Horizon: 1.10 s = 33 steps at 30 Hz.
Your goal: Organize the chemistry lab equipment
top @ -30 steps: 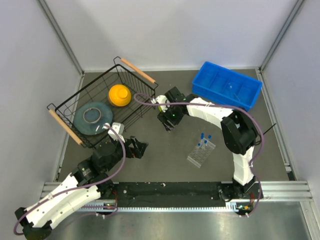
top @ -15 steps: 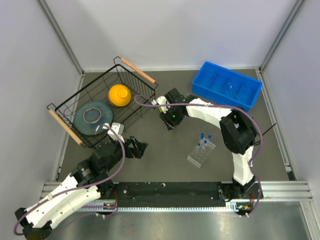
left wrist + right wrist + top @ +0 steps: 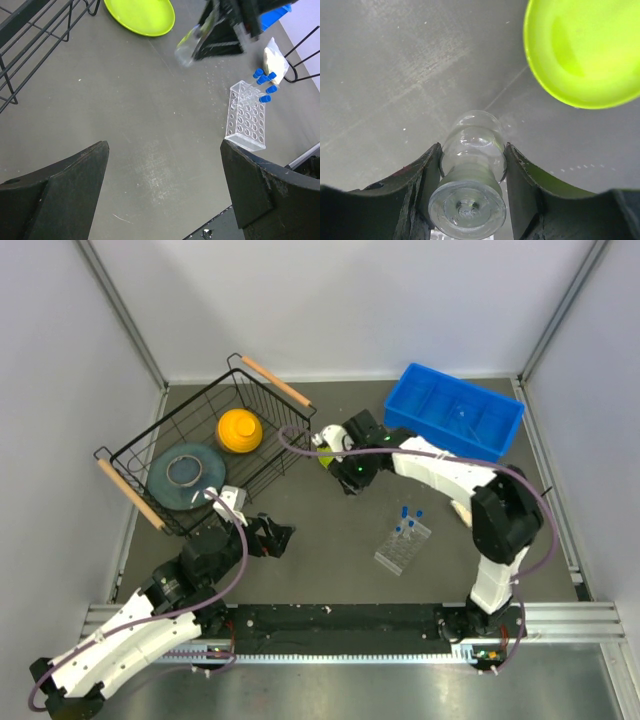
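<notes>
My right gripper [image 3: 352, 476] is shut on the tiny clear cup [image 3: 471, 170] and holds it above the table beside the lime-green plate [image 3: 585, 50]. The cup also shows in the left wrist view [image 3: 187, 46]. The clear grid rack [image 3: 402, 546] stands at centre right with several blue-capped tubes [image 3: 410, 519] at its far end. The white-filled packet [image 3: 461, 512] lies right of it, and the thin black loop [image 3: 301, 59] is beyond that. My left gripper [image 3: 280, 538] is open and empty, well above bare table [image 3: 164, 150], left of the rack [image 3: 246, 117].
A black wire basket [image 3: 275, 381] at the back left holds the orange dome [image 3: 240, 430] and a grey-blue plate [image 3: 185, 472]. A blue divided bin [image 3: 465, 385] stands at the back right. White walls close in the table.
My right gripper has moved a little to the right with the cup in it, and its arm has swung right. The left arm has barely moved.
</notes>
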Available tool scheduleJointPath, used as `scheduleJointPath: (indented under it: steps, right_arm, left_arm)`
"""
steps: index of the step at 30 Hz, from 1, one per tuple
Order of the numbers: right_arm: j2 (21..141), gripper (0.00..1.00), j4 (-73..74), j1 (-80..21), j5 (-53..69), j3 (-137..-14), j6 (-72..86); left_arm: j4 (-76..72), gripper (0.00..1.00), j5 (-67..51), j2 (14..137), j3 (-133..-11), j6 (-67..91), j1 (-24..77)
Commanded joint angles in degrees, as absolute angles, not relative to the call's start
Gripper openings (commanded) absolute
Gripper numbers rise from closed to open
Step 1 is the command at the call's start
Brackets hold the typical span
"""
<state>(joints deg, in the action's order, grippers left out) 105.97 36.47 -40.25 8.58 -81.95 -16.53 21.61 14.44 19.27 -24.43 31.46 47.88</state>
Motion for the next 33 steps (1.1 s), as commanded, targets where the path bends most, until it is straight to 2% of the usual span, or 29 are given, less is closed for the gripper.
scheduleJointPath:
  steps: [1,7,13,21,33]
  right_arm:
    - [96.5,0.12,36.3,-35.5,9.1,-82.7,-18.1]
    - [93.6,0.13,37.8,-23.6,9.8,-87.7,-18.8]
    - [99.0,0.13,38.1,-13.9,9.7,-98.0,-19.4]
    - [111.9,0.14,38.2,-7.7,9.9,-113.0,-18.3]
    - [125.9,0.16,38.2,-3.3,10.4,-123.7,-15.6]
  left_arm:
    - [19.2,0.99,13.9,19.9,-25.7,31.2,47.6]
    - [17.1,0.99,12.9,22.7,-26.4,30.3,47.6]
    - [15.6,0.99,12.2,26.0,-27.3,29.4,47.6]
    - [15.6,0.99,11.7,27.7,-27.6,29.7,47.6]
    - [14.3,0.99,11.7,32.9,-29.3,29.0,47.6]
